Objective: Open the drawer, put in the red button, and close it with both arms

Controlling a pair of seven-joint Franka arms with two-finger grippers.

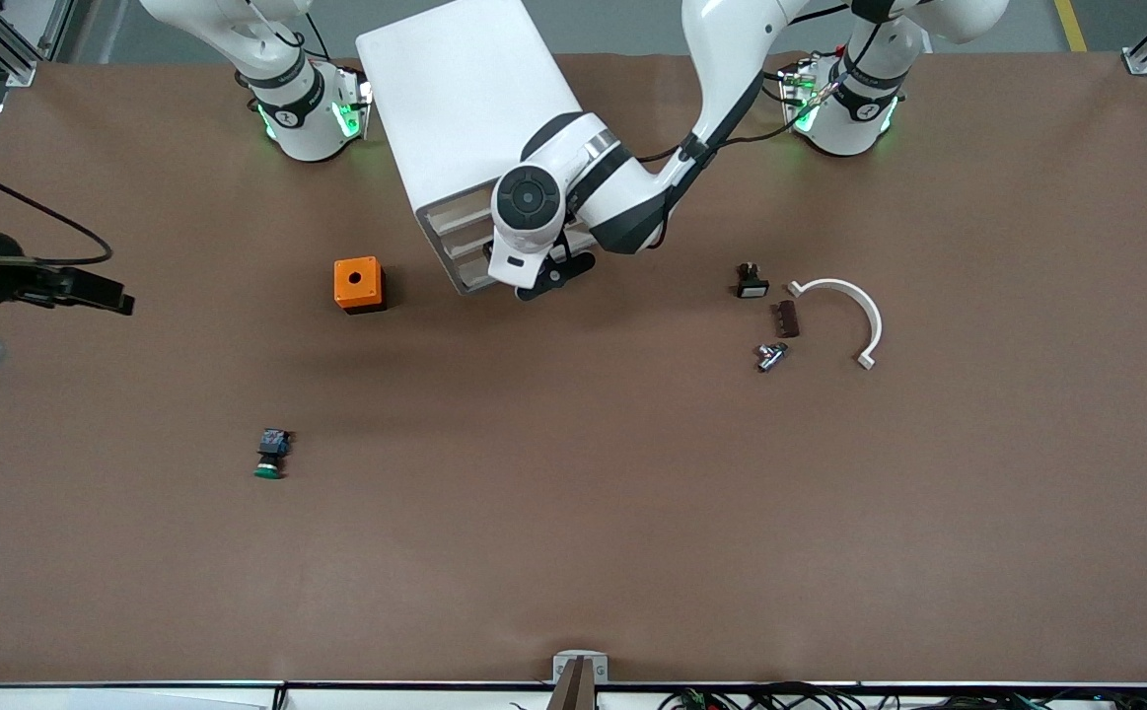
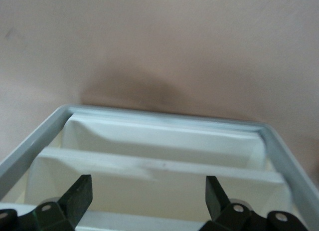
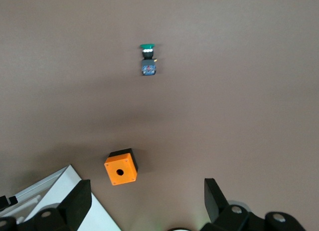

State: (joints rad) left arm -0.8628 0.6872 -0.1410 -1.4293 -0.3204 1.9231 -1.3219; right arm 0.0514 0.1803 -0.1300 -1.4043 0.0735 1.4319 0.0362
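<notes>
Left pincer (image 2: 144, 201) is hanging open right at the front of the white cabinet (image 1: 465, 108), its two black fingers (image 2: 77, 198) spread wide before the drawer (image 2: 164, 166) fronts. In the front view, the left arm's wrist is covering much of that front, so only slivers of the stacked white trays are showing. In the left wrist view, the drawers are appearing as wide, shallow white plastic ledges inside a grey-white frame; which one the pincer is lining up with I cannot tell.

Right pincer (image 3: 144, 201) is also standing open, hovering over the worktop (image 1: 573, 513) above the orange box (image 3: 120, 167), with the green-capped button (image 3: 148, 59) showing well apart from it. In the front view, that arm is cut off at the frame's edge.

No red cap is making itself out among the small parts (image 1: 768, 320) toward the left arm's end.
</notes>
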